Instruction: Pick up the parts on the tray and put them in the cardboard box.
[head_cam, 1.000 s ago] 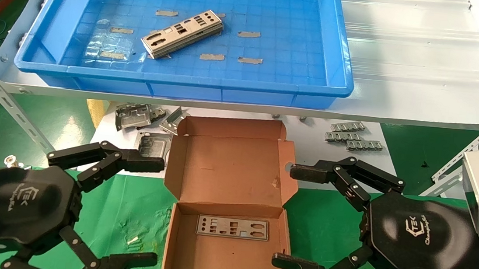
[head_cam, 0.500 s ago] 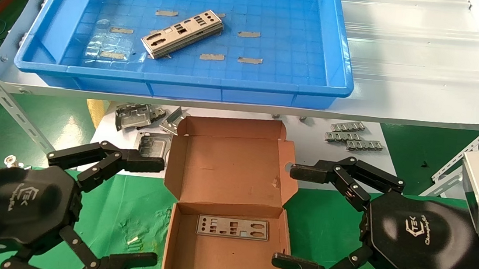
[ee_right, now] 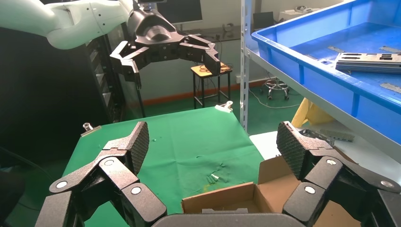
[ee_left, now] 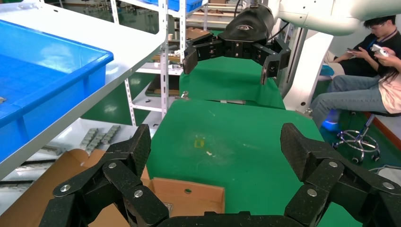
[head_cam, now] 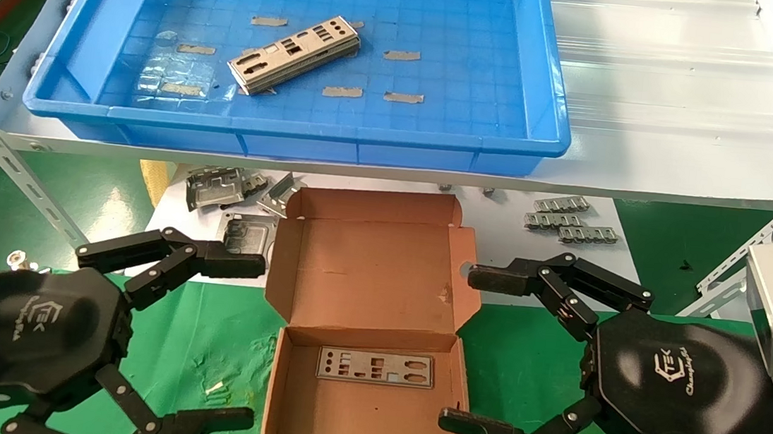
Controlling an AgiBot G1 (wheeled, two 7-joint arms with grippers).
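No visible change across the sequence: both end effectors, the plates, the tray and the cardboard box occupy identical positions throughout

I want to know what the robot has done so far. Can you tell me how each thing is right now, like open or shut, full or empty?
cardboard box: lid open, one part lying flat inside.
tray: holds a small stack of parts lying flat.
left gripper: open, empty, beside the box.
right gripper: open, empty, on the box's other side.
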